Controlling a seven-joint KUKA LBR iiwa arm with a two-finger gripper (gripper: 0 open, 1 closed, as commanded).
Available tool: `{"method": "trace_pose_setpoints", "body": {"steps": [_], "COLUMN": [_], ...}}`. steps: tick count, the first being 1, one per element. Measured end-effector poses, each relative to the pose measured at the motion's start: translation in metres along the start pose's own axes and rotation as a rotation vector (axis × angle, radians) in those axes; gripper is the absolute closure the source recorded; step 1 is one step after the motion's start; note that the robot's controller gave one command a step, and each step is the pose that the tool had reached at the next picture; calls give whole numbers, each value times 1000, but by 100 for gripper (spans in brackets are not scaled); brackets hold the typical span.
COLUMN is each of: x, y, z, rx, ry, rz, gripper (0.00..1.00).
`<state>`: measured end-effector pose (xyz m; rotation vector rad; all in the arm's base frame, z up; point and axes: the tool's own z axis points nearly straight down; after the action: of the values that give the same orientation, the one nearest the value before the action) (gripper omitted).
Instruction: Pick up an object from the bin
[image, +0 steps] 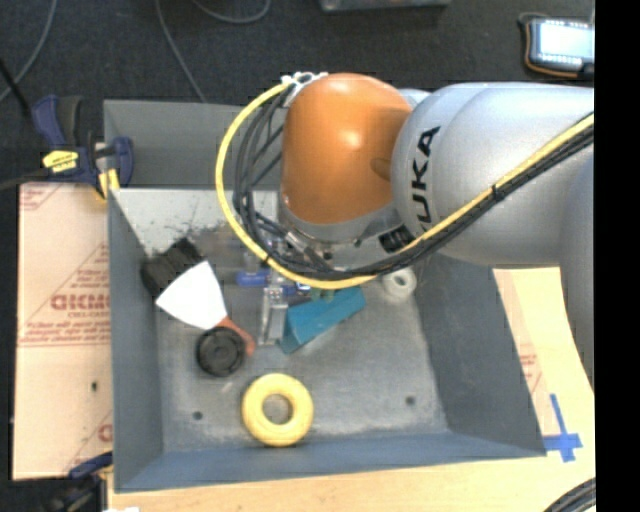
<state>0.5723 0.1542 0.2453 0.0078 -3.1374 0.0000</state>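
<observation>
My gripper (272, 328) reaches down into the middle of the bin from under the orange cover. A teal wedge-shaped block (318, 320) lies right against its right side, touching or nearly touching it. Just to the left lies a black round disc (219, 352) with a small orange piece (240, 333) at its upper right edge. A white fan-shaped piece (195, 297) lies further up and left. In front of the gripper, near the bin's front wall, rests a yellow ring (276, 408).
A black blocky thing (171, 262) sits at the back left next to the white piece. A small white ring (400, 282) lies to the right, partly under the arm. The arm and its cables hide the back middle of the bin.
</observation>
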Motion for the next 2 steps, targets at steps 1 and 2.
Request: {"method": "trace_pose_setpoints", "body": {"steps": [1,2], "x": [-1,3], "y": [-1,-14], "z": [-5,-22], "rx": [-1,0], "ry": [-7,-1], "rz": [3,-76], "gripper": [0,0]}}
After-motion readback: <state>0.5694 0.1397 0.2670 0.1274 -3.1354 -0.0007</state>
